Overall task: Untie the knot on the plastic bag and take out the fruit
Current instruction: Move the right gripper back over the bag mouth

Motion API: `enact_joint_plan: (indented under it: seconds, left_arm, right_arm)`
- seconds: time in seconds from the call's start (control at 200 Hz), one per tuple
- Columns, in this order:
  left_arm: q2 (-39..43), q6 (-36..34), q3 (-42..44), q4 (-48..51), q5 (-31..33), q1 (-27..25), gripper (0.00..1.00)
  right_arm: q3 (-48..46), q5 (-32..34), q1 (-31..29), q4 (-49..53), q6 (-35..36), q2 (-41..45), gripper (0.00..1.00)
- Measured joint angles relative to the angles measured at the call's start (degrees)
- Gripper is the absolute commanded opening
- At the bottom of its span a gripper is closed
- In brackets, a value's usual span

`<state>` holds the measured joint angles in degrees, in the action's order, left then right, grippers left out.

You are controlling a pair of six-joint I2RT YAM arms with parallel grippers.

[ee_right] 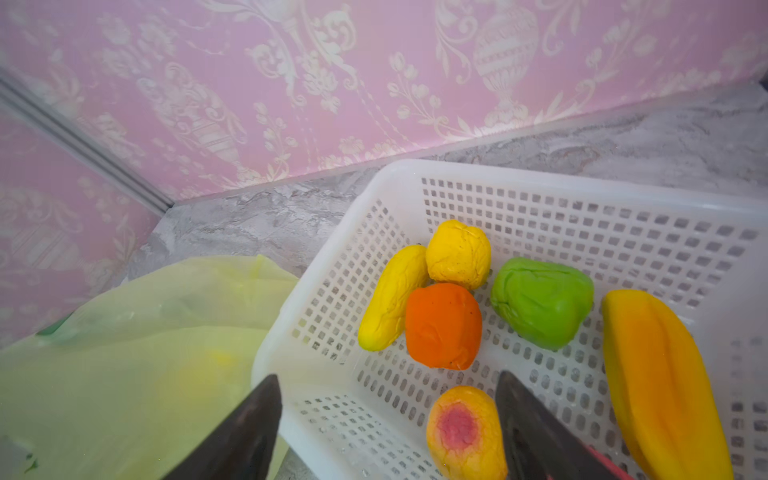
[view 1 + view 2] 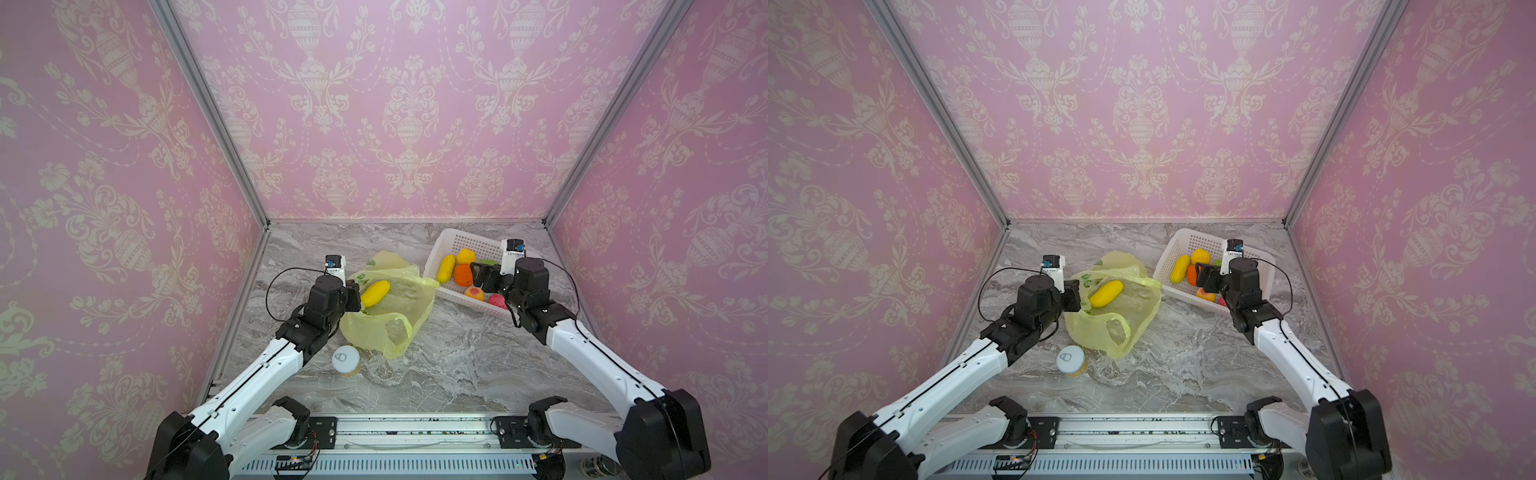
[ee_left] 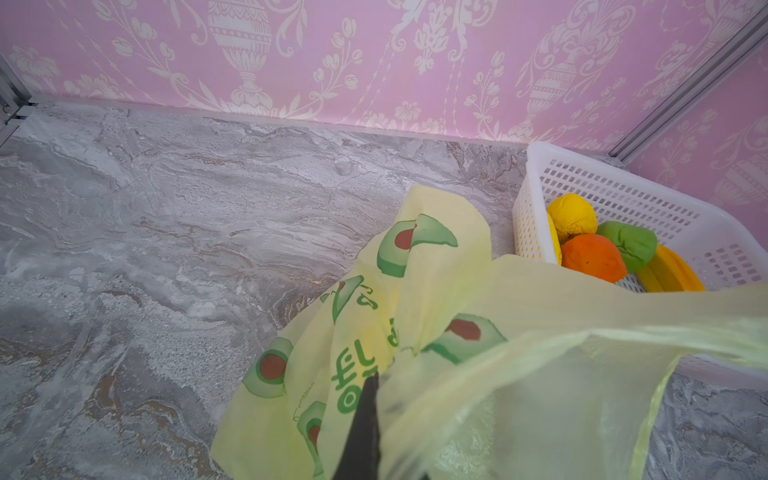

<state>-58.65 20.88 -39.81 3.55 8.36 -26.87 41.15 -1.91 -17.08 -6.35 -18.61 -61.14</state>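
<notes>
**Left gripper** (image 3: 374, 382): jaws closed on a fold of the bag (image 2: 405, 307), at the bag's 9 o'clock edge. In the left wrist view only one dark finger edge showed, and film covered the rest.

**Bag:** lay crumpled mid-table (image 2: 457, 374), long axis about 12 to 6 o'clock in both top views. One handle loop (image 2: 398, 329) lay open at the 6 o'clock end. The knot could not be made out in any view.

**Yellow fruit** (image 2: 375, 293): lay within the bag's outline, just beside the left gripper at its 3 o'clock. Its long axis ran 8 to 2 o'clock, with the far end pointing at the basket (image 2: 451, 237). Whether it was under the film or on it, I could not tell. The left wrist view gave only a yellow glow through the plastic.

**Can** (image 2: 345, 359): stood upright just beside the bag, at its 7 o'clock.

**Basket:** sat at 2 o'clock of the bag, just beside it. It held:
- a long yellow fruit (image 2: 446, 268), axis 7 to 1 o'clock
- a round yellow one (image 2: 466, 256)
- an orange one (image 2: 463, 275)
- a green one (image 1: 542, 301), mostly hidden by the gripper in the top views
- a peach one (image 2: 474, 294)
- a pink-red one (image 2: 496, 300), partly behind the arm
- a long orange-yellow one (image 1: 665, 374), seen only in the wrist views and cut off at the frame edge

**Right gripper** (image 1: 387, 376): jaws wide apart, holding nothing, over the basket's 8 o'clock side. In the right wrist view one finger showed against the bag and the other beside the peach fruit.
</notes>
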Motion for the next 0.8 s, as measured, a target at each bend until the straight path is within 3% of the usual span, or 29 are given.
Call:
enact_joint_plan:
  seconds: [0.17, 0.375, 0.58, 0.801]
  left_arm:
    - [0.04, 0.02, -0.02, 0.00, 0.00, 0.00, 0.00]
    - [0.04, 0.00, 0.00, 0.00, 0.00, 0.00, 0.00]
    - [0.04, 0.00, -0.02, 0.02, 0.00, 0.00, 0.00]
    - [0.04, 0.02, -0.02, 0.02, 0.00, 0.00, 0.00]
  right_arm:
    - [-1.64, -2.05, -12.92, -1.95, 8.63, 8.59, 0.60]
    - [-1.68, -9.88, -23.26, -2.45, 19.30, 6.82, 0.54]
    - [0.26, -14.86, -25.44, -1.11, 25.51, -3.80, 0.38]
    - [7.96, -14.67, -25.44, 1.57, 28.15, -16.55, 0.32]
